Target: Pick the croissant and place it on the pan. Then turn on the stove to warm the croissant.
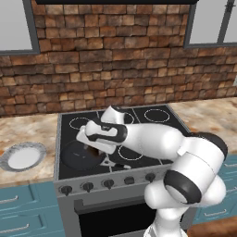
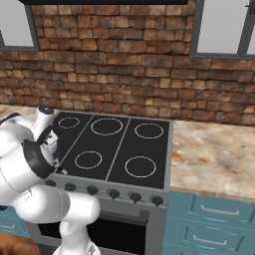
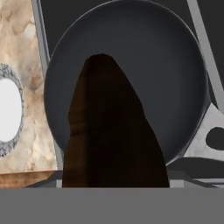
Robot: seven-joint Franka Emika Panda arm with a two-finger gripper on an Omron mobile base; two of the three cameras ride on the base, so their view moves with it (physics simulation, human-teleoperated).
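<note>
Where the left base view looks down over the white arm, the tool [image 1: 98,149] hangs low above the pan [image 1: 79,156], which sits on the front left burner of the stove [image 1: 139,159]. A small brown bit of the croissant [image 1: 92,149] shows under the hand, just over the pan's right part. The arm's body hides the fingers, so how far they stand apart cannot be read from this side. Left of the stove, on the marbled table [image 1: 28,132], lies a round white plate [image 1: 22,157] with a grey rim, well apart from the pan.

From the right base view, the arm bends over the stove's left front corner and covers the pan. The cooktop's other rings lie bare, and the dark knobs [image 2: 114,193] run in a row along the steel front.

Seen from the hand view, the croissant [image 3: 109,131] rises large and dark brown from the bottom edge, close before the camera and in front of the pan [image 3: 166,70]. The tool pinches it with its jaws held fairly wide around the pastry. The pan's silver handle [image 3: 210,131] points to the right, and the plate [image 3: 6,109] shows at the left edge on the table.
</note>
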